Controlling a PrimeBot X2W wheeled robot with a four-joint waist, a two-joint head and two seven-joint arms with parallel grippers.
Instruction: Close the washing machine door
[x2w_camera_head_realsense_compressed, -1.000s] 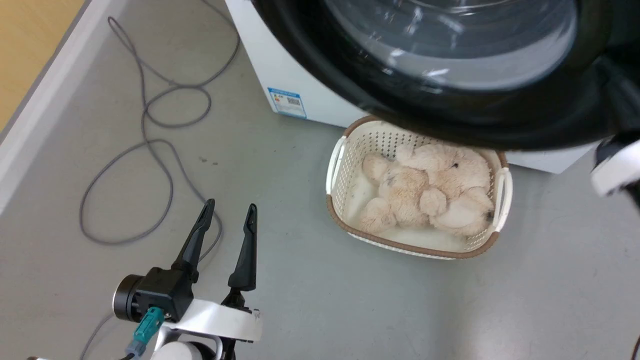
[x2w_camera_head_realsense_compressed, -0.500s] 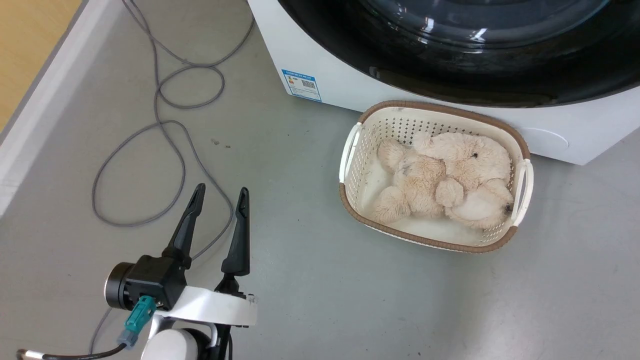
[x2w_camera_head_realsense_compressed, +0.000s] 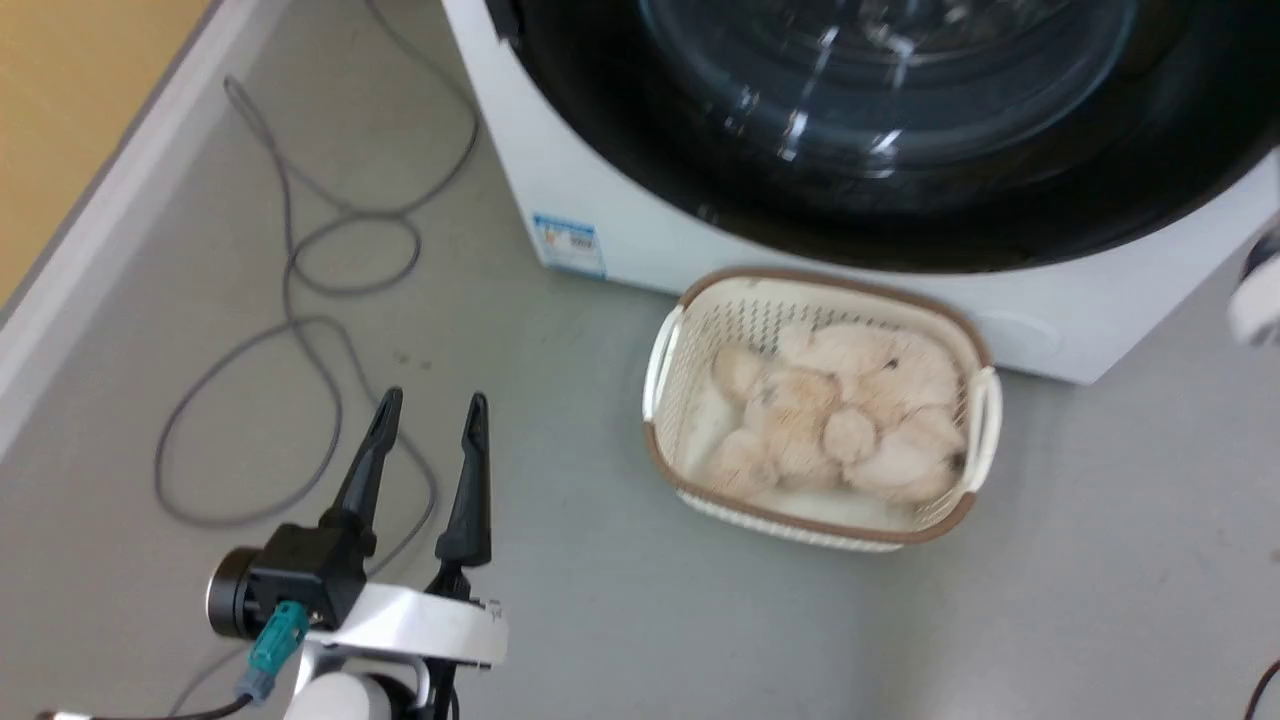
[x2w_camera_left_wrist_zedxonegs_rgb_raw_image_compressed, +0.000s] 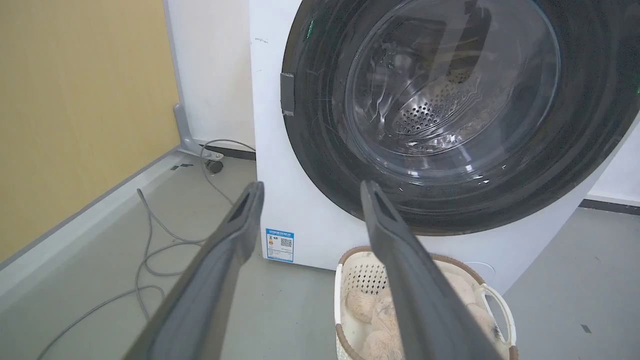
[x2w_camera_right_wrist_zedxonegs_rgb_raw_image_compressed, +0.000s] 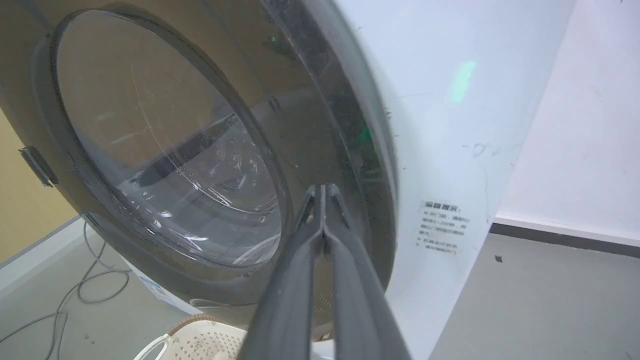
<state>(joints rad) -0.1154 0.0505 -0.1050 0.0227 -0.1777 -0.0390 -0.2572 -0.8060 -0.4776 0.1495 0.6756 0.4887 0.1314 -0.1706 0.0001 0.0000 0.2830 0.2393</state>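
The washing machine door (x2w_camera_head_realsense_compressed: 600, 120), a black rim around a bulging glass bowl, lies against the front of the white washing machine (x2w_camera_head_realsense_compressed: 560, 190). The left wrist view shows the door (x2w_camera_left_wrist_zedxonegs_rgb_raw_image_compressed: 450, 100) face-on, with the steel drum behind the glass. My left gripper (x2w_camera_head_realsense_compressed: 435, 398) hangs open over the floor at the lower left, nothing between its fingers (x2w_camera_left_wrist_zedxonegs_rgb_raw_image_compressed: 225, 260). My right gripper (x2w_camera_right_wrist_zedxonegs_rgb_raw_image_compressed: 324, 187) is shut on nothing, its tips close to the right side of the door's rim (x2w_camera_right_wrist_zedxonegs_rgb_raw_image_compressed: 350, 150). Whether they touch it I cannot tell.
A cream basket (x2w_camera_head_realsense_compressed: 660, 365) holding a plush toy (x2w_camera_head_realsense_compressed: 840, 420) stands on the grey floor just before the machine. A grey cable (x2w_camera_head_realsense_compressed: 300, 330) loops across the floor on the left. A pale skirting strip (x2w_camera_head_realsense_compressed: 90, 240) and a yellow wall (x2w_camera_head_realsense_compressed: 60, 100) bound the left side.
The door, swung out over the basket a second ago, now lies against the machine's front. The head camera has shifted. My left gripper stays open in the same place.
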